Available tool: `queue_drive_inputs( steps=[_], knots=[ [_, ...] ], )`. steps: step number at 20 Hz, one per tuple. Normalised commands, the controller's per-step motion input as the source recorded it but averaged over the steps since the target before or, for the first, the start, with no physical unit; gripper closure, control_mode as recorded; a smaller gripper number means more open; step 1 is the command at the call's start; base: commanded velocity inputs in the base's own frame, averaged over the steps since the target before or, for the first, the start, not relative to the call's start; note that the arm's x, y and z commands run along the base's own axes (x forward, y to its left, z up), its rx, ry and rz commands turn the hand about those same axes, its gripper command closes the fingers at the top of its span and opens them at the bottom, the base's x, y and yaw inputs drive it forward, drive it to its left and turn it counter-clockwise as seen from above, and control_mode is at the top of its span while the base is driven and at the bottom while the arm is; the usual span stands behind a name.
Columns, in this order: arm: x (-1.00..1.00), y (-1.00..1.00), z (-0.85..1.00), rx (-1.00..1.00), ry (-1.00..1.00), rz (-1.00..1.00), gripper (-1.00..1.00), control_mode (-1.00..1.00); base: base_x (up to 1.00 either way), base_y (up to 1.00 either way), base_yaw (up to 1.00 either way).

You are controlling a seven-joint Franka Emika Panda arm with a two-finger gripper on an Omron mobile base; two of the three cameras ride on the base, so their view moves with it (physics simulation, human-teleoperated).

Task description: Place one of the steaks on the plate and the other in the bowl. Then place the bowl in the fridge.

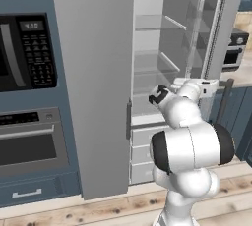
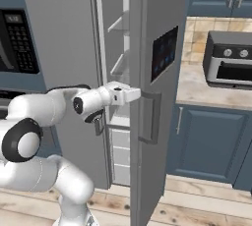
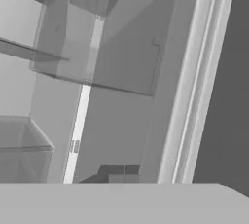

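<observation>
Beside the fridge door's inner edge, the claw sits pinched together.

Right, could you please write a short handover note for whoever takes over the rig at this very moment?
Gripper: shut, holding nothing that can be seen, reaching into the fridge opening at the height of the lower shelf.
Fridge: right door swung open, left door closed. The glass shelves in sight look bare, white drawers below them shut.
Steaks, plate and bowl: none to be seen from here, so I cannot tell whether either steak has been placed.
Left: no bowl seen inside the fridge, so treat that step as undone and check the counter first.
</observation>
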Motion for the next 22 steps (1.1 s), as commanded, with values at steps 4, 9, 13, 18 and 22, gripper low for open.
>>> queue_drive_inputs(
  steps=[4, 9, 13, 18, 22],
  knots=[
    [-0.03, -1.0, 0.0, 0.18, 0.17, -0.29, 1.0, -1.0, 0.0, 0.0, 0.0],
    [0.0, -1.0, 0.04, 0.25, 0.23, -0.23, 1.0, -1.0, 0.0, 0.0, 0.0],
    [-0.08, -0.58, 0.06, 0.15, 0.08, -0.05, 1.0, -1.0, 0.0, 0.0, 0.0],
    [-0.48, 0.25, 0.46, 0.04, -0.04, 0.0, 1.0, -1.0, 0.0, 0.0, 0.0],
    [-0.93, 0.84, 0.85, 0.02, 0.16, 0.08, 1.0, -1.0, 0.0, 0.0, 0.0]
  ],
)
